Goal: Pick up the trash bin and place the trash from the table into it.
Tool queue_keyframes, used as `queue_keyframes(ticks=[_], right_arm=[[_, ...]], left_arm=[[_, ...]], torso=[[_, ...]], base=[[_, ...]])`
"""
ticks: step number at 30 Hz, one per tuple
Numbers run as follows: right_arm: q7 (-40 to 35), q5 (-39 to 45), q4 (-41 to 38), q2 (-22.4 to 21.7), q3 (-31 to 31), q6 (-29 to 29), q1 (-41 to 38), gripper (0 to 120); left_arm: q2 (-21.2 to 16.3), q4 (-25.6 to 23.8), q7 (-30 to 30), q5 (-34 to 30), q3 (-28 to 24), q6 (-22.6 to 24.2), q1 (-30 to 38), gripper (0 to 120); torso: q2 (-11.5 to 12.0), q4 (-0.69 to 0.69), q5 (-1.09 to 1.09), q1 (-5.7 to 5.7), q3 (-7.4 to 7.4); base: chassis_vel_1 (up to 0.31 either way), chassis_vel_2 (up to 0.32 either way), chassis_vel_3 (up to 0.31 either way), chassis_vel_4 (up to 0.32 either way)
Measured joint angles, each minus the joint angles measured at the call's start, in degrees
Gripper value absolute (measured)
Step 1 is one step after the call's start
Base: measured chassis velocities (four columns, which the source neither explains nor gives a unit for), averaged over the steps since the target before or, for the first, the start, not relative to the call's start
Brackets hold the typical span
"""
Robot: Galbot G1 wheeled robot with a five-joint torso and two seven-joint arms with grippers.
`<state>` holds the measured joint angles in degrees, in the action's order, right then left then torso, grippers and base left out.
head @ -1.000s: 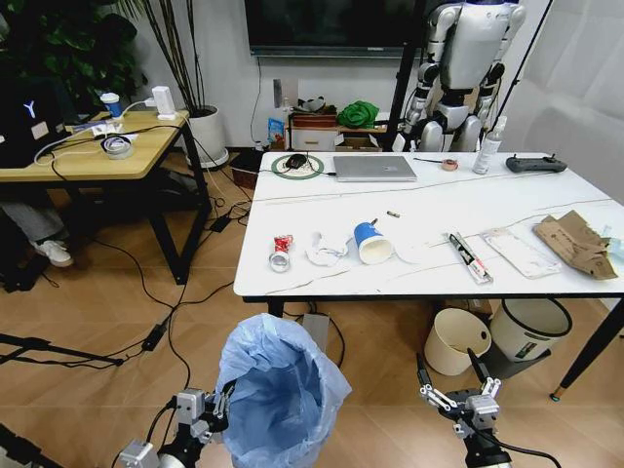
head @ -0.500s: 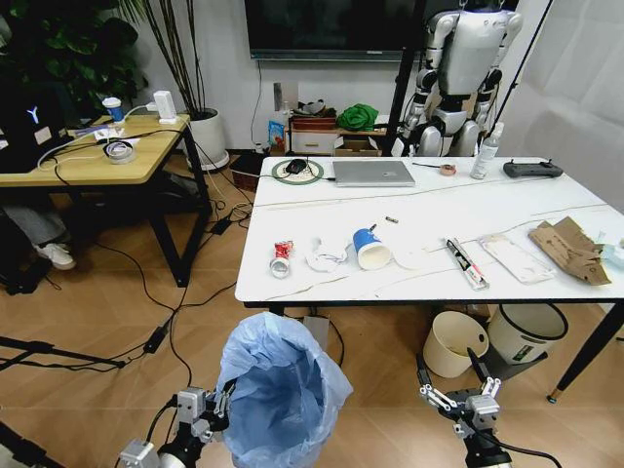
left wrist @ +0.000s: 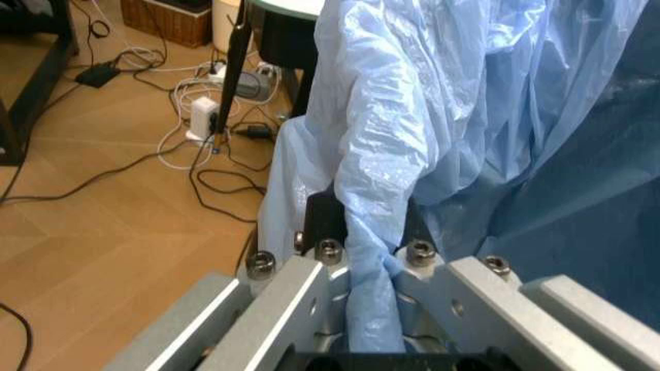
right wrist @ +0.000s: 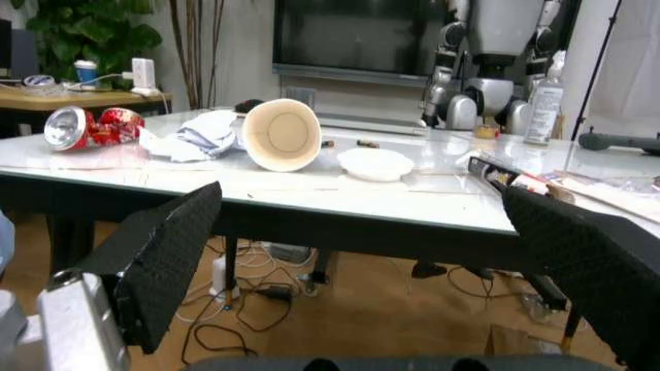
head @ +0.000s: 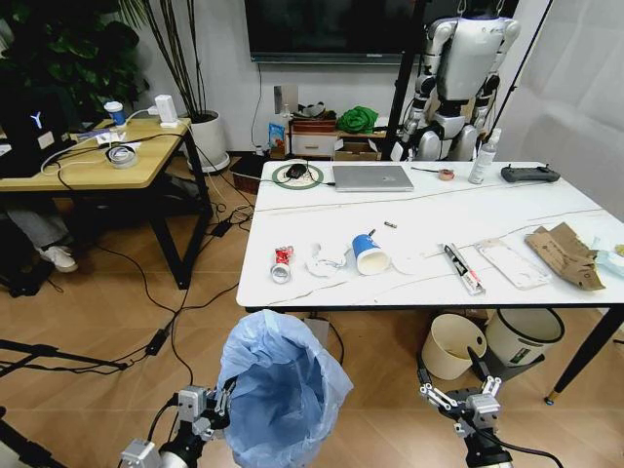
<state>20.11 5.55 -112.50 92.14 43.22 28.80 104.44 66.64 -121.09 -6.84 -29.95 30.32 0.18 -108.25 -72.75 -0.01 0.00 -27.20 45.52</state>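
Bin pickup done: left gripper [left wrist: 372, 309] clamped on trash bin [head: 281, 395] bag, held off table [head: 429, 283]; right gripper [head: 466, 398] wide open, empty; trash [head: 369, 252] all on tabletop.

The trash bin [head: 281, 395] hides its own wall (bag-draped), base cropped.

Floor: wood-plank floor [head: 117, 312] strewn with black cables
Wall: white wall [head: 229, 78], dark screen [head: 331, 27]
Left: wooden-topped desk [head: 93, 164], leafy plant [head: 68, 49]
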Motion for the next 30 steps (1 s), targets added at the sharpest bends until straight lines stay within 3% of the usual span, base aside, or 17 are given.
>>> queue_keyframes(ticks=[6,14,24,26,29,30], right_arm=[[0.0,0.0,0.0,0.0,0.0,0.0,0.1,100],[0.0,-0.1,0.5,0.0,-0.2,0.1,0.1,100],[-5.9,0.4,0.1,0.0,-2.2,1.2,-0.8,100],[-7.1,2.6,-3.7,-0.2,-2.1,-3.4,-1.0,100],[-12.7,7.4,-8.6,-5.0,-3.1,-12.4,-2.7,100],[-12.7,7.4,-8.6,-5.0,-3.1,-12.4,-2.7,100]], left_arm=[[-0.1,-0.2,1.8,-0.7,-0.7,-1.7,-0.1,0],[0.1,-1.2,2.9,-0.9,-0.1,-2.4,-0.1,0],[-2.2,-3.9,0.8,-1.0,2.2,4.7,-2.1,0],[-3.9,-3.9,0.6,-1.3,2.7,6.1,-2.2,0],[-4.6,-3.8,0.5,-1.6,4.1,6.5,-3.2,0],[-4.6,-3.8,0.5,-1.6,4.1,6.5,-3.2,0]], torso=[[-1.7,0.00,0.00,-0.74,0.98],[-1.9,0.00,0.00,-0.82,1.12],[-1.6,0.01,0.02,-0.69,0.98],[-1.5,-0.03,0.00,-0.65,0.93],[-1.5,-0.03,-0.01,-0.62,0.88],[-1.5,-0.03,-0.01,-0.62,0.88]], base=[[0.000,0.000,0.000,0.000],[0.000,0.000,0.000,0.000],[0.000,0.000,0.000,0.000],[0.000,0.000,0.000,0.000],[0.000,0.000,0.000,0.000],[0.000,0.000,0.000,0.000]])
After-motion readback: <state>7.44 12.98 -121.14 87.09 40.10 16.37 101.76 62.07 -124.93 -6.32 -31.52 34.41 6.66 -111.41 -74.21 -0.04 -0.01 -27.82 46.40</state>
